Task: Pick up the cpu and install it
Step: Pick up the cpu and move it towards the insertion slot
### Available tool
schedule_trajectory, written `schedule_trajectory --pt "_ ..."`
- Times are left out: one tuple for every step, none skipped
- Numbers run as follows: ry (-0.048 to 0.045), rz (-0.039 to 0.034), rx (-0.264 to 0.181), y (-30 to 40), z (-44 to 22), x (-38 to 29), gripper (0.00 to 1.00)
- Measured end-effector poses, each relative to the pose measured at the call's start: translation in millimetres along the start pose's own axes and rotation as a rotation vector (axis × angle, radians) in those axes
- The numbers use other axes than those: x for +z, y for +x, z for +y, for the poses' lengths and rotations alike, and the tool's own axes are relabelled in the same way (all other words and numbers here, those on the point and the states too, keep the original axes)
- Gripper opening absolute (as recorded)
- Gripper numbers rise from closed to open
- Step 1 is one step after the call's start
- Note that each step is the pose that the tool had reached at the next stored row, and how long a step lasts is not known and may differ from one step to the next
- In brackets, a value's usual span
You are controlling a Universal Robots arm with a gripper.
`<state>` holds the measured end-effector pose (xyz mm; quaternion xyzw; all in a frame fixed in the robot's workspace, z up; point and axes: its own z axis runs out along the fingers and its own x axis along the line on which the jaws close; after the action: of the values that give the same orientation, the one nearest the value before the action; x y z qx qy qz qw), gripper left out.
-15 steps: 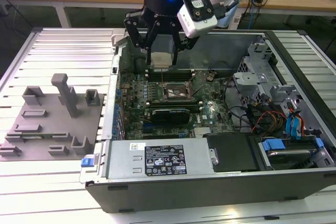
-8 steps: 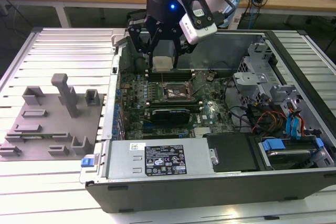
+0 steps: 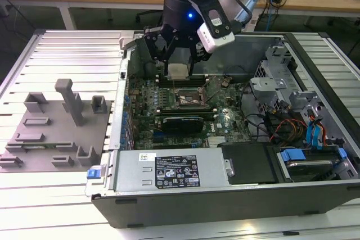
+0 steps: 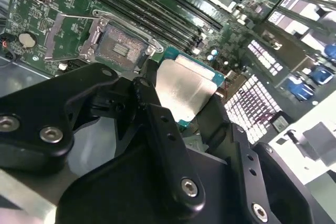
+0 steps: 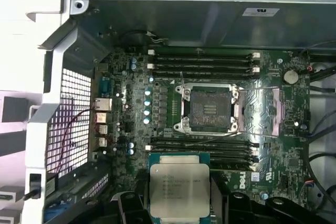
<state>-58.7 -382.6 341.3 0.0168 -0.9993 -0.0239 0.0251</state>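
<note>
The cpu, a flat square chip with a silvery top, hangs between the black fingers of my gripper above the back of the open computer case. In both wrist views the cpu shows its metal lid and green edge, clamped from two sides. The open socket on the green motherboard lies a short way off from the chip, its metal bracket swung open to one side. In the exterior view the socket sits below and slightly in front of the gripper.
The computer case lies open on a slatted metal table. Memory slots flank the socket. A grey plastic tray with upright posts stands at the exterior view's left. Drive bays and cables crowd the exterior view's right.
</note>
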Motion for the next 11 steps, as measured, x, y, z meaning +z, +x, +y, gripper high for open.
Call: schedule_trajectory --pt "-0.0001 0.0028 0.0 -2.4 1.1 2.0 0.55" --pt "-0.0001 0.0048 0.0 -4.0 1.6 3.1 0.55" --pt "-0.0002 0.0094 0.0 -7.7 2.9 5.6 0.55" --pt "-0.0005 0.015 0.0 -11.9 4.6 8.4 0.55" --pt "-0.0006 0.0191 0.0 -14.6 6.2 10.3 0.55" --pt "-0.0007 0.0228 0.001 -16.9 7.7 11.9 0.55" --pt "-0.0008 0.0251 0.001 -18.2 8.6 13.0 0.55" --pt "-0.0009 0.0272 0.001 -19.5 9.5 14.1 0.55" --pt "-0.0011 0.0312 0.001 -21.5 11.1 15.8 0.55" --pt "-0.0012 0.0342 0.001 -22.8 12.4 17.2 0.55" --pt "-0.0012 0.0366 0.001 -23.7 13.6 18.2 0.55"
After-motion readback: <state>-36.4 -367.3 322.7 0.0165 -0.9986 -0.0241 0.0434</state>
